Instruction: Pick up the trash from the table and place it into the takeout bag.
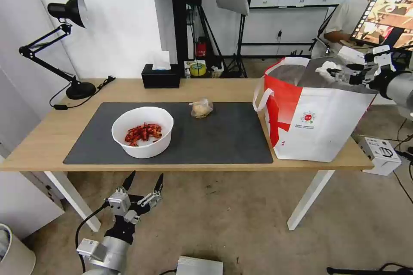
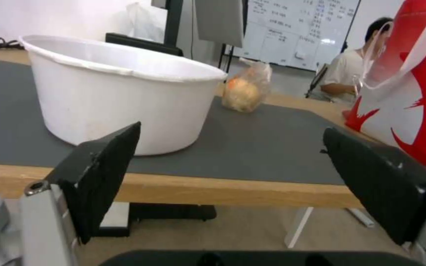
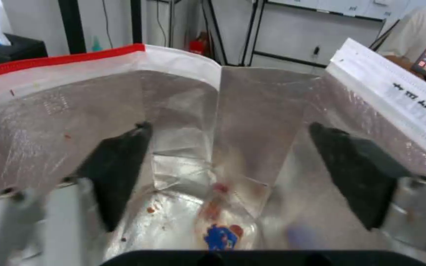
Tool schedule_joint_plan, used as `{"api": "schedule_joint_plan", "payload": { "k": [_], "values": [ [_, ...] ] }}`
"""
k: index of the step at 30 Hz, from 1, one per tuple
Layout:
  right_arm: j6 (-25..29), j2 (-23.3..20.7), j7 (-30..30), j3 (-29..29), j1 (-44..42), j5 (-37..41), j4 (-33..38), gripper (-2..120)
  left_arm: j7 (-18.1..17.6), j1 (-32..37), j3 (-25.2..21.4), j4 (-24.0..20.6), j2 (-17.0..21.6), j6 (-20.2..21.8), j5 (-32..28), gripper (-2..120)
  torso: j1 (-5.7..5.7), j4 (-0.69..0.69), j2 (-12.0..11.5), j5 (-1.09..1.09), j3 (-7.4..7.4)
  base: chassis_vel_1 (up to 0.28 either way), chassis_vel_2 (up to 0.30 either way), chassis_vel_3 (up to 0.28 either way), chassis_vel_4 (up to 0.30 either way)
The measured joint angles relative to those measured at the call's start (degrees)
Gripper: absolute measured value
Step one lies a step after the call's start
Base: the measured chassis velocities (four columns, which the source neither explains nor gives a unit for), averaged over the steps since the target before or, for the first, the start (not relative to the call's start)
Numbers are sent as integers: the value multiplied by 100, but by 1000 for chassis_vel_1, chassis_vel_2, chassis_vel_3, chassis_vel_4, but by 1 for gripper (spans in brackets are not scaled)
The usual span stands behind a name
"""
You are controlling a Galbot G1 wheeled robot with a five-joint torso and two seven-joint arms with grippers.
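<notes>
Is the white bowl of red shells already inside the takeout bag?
No, the white bowl with red shells sits on the grey mat on the table, apart from the takeout bag.

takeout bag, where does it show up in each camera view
Head view: the takeout bag stands on the table's right end, just off the dark mat, with the right hand over its open mouth.
Left wrist view: its red and white side fills the right edge, past the small clear bag.
Right wrist view: looking down into its silver foil lining.
Shared landmark: the bag's red panel.
</notes>
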Motion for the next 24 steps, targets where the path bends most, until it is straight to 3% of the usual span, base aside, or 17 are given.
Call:
{"api": "schedule_joint_plan", "payload": {
  "k": [2,6,7,8,10,12,15,24],
  "values": [
    [63,47,28,45,-57,-11,6,96,0,5,-28,-8,5,0,-16,100,0,0,0,0,0,0,0,0,0],
    [287,76,31,111,-151,-12,9,100,0,13,-58,-11,7,0,-23,100,0,0,0,0,0,0,0,0,0],
    [816,106,6,144,-274,-12,25,100,0,16,-79,-16,2,0,-30,100,0,-1,0,0,0,0,0,0,0],
    [816,106,6,144,-274,-12,25,100,0,16,-79,-16,2,0,-30,100,0,-1,0,0,0,0,0,0,0],
    [1672,210,-61,231,-501,-13,117,100,0,23,-104,-20,12,0,-37,100,0,0,0,0,0,0,0,0,0],
    [1909,255,-96,264,-593,-14,172,100,0,25,-112,-20,24,0,-37,100,0,0,0,-1,0,0,0,0,0],
    [2899,478,-361,317,-928,-265,506,100,-5,39,-153,-49,39,2,-36,100,0,-1,0,0,0,0,0,0,0],
    [3827,952,-391,69,-1071,-802,997,100,-9,120,-220,-135,-8,2,-36,100,0,1,0,-2,0,0,0,0,0]
  ]
}}
